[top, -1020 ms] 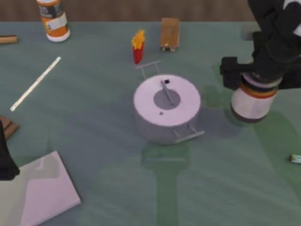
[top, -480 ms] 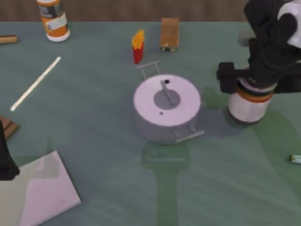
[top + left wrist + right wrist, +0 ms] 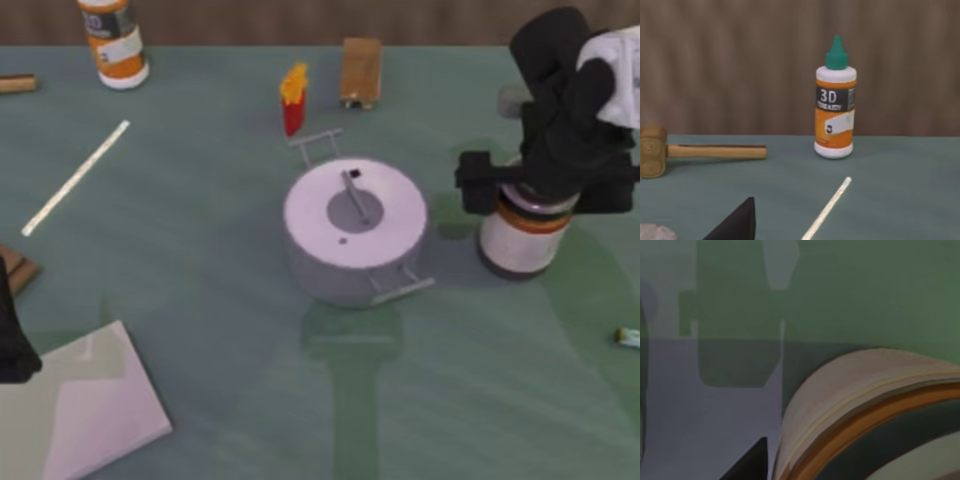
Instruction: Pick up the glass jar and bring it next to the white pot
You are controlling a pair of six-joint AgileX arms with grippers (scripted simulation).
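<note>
Two arms: only the right one is at work; the left arm (image 3: 12, 345) sits parked at the tabletop's left edge, fingers not shown clearly enough to call.
Right gripper: the right gripper (image 3: 545, 185) sits over the top of the glass jar (image 3: 520, 235), clamped on it from above; its black body hides the lid.
Glass jar: upright, toward the tabletop's right edge, white label and orange band showing below the gripper. Its base looks to be on or just off the tabletop (image 3: 200, 250); I cannot tell which.
Right wrist view: the jar's label and orange band (image 3: 875, 415) fill the near part, green tabletop beyond.
White pot: the white pot (image 3: 355, 230) stands at the tabletop's middle, lid on, near the jar with a clear gap between them.
Step in hand: placing, judged from the jar held low beside the pot.
Next move: settle the jar fully, part the fingers, lift straight up without tipping it.
Far edge: an orange-and-white bottle (image 3: 835, 102) and a hammer (image 3: 695, 152), well apart from the work.
</note>
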